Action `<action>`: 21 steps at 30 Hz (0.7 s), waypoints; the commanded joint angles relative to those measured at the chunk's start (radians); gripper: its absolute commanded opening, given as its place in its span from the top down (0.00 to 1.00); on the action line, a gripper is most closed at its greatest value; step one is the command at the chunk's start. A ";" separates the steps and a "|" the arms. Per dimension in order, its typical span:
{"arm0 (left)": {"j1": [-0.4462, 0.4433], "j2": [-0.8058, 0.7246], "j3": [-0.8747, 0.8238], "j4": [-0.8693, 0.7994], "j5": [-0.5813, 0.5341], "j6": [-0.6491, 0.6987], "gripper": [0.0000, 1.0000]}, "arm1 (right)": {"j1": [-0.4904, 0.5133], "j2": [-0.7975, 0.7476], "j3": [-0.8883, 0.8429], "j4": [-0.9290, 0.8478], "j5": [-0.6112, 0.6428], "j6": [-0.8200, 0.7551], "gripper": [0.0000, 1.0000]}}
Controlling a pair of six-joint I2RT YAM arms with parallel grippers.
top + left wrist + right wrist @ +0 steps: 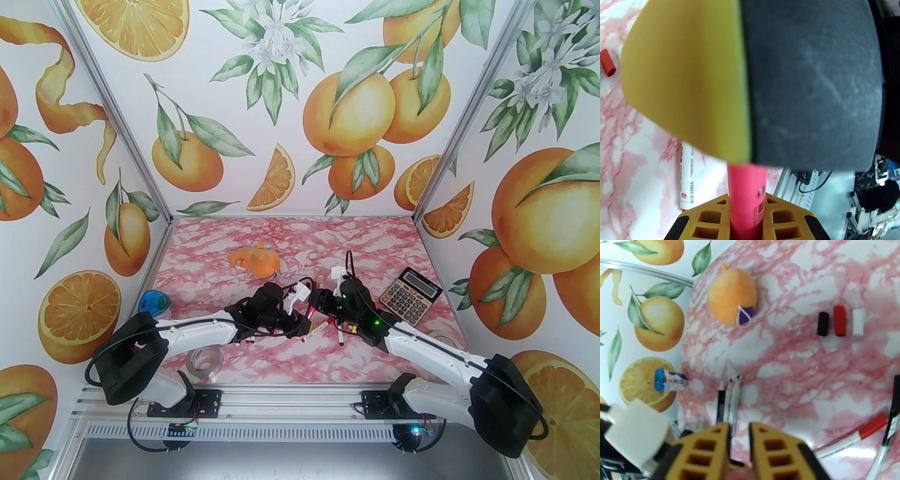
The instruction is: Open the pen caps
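A pink pen (746,199) hangs between both grippers above the table's middle (311,311). My left gripper (746,211) is shut on its barrel. My right gripper (739,427) meets it head-on, and one of its fingers (693,82) covers the pen's far end, so the cap is hidden; a pink blur sits deep between the nearly closed jaws. Three loose pen caps lie side by side: black (822,323), red (839,320), white (857,322). Three uncapped pens (730,399) lie together, and a red-capped white pen (857,434) lies at the right.
An orange plush fruit (257,262) sits behind the grippers. A calculator (410,296) is at the right, with a tape roll (443,338) near it. Another tape roll (204,363) and a blue-lidded container (154,302) are at the left.
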 commanded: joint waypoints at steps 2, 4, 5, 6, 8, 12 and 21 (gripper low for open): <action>-0.005 -0.011 0.023 -0.005 -0.005 0.015 0.84 | 0.001 0.015 0.020 0.003 -0.007 -0.013 0.85; -0.005 -0.011 0.024 -0.017 -0.014 0.019 0.85 | 0.001 0.012 0.020 0.000 -0.005 -0.010 0.87; -0.007 -0.011 0.028 -0.024 -0.019 0.021 0.85 | 0.002 0.009 0.021 -0.001 0.000 -0.008 0.88; -0.009 -0.012 0.030 -0.035 -0.027 0.028 0.85 | 0.000 0.006 0.021 -0.006 0.010 -0.007 0.89; -0.017 -0.012 0.038 -0.062 -0.044 0.044 0.86 | -0.001 -0.004 0.024 -0.018 0.033 -0.004 0.90; -0.049 -0.012 0.066 -0.159 -0.133 0.092 0.88 | -0.021 -0.027 0.034 -0.041 0.063 -0.001 0.91; -0.113 0.042 0.117 -0.218 -0.196 0.109 0.89 | -0.111 -0.116 0.035 -0.111 0.171 -0.004 0.92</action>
